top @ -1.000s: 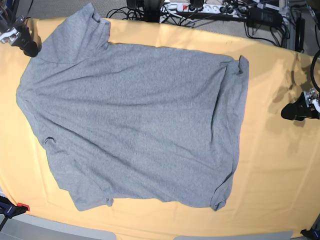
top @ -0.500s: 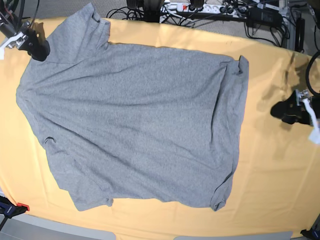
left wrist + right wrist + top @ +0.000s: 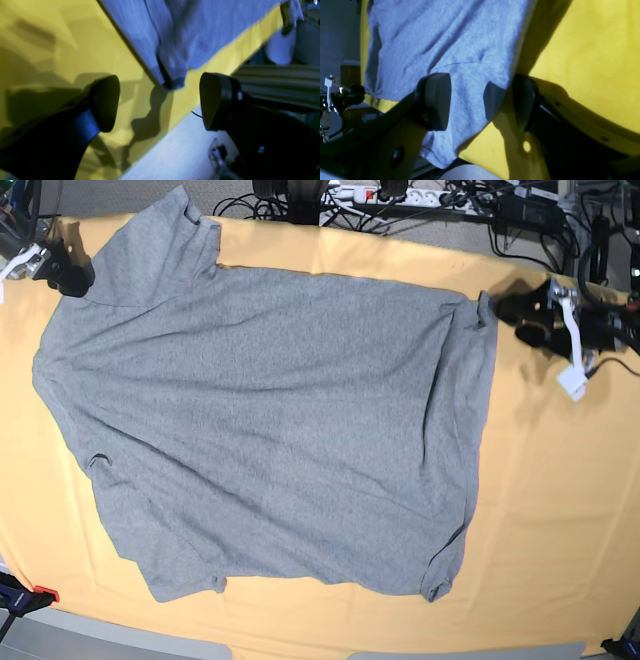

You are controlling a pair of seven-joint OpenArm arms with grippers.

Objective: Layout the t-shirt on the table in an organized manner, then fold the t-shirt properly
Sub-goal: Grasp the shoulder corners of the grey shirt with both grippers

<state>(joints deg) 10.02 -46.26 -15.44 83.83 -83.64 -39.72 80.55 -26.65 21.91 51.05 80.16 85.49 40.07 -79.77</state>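
Observation:
The grey t-shirt (image 3: pixel 270 420) lies spread flat on the yellow-orange table (image 3: pixel 560 510), plain side up, with no lettering showing. My left gripper (image 3: pixel 515 315) hovers open at the shirt's far right corner. In the left wrist view that corner of the t-shirt (image 3: pixel 172 80) sits just ahead of the open gripper (image 3: pixel 160 102), between its dark fingers (image 3: pixel 106 103). My right gripper (image 3: pixel 72 268) is at the sleeve on the far left. In the right wrist view it (image 3: pixel 480 102) stands open, straddling the shirt's edge (image 3: pixel 470 75) above the table (image 3: pixel 595 50).
Cables and a power strip (image 3: pixel 400 195) lie beyond the table's far edge. A red-tipped clamp (image 3: pixel 25 595) sits at the near left corner. The table edge (image 3: pixel 180 117) drops off close beside my left gripper.
My left gripper has moved inward from the table's right side to the shirt's far right corner. My right gripper has shifted slightly onto the sleeve edge. The shirt has not moved.

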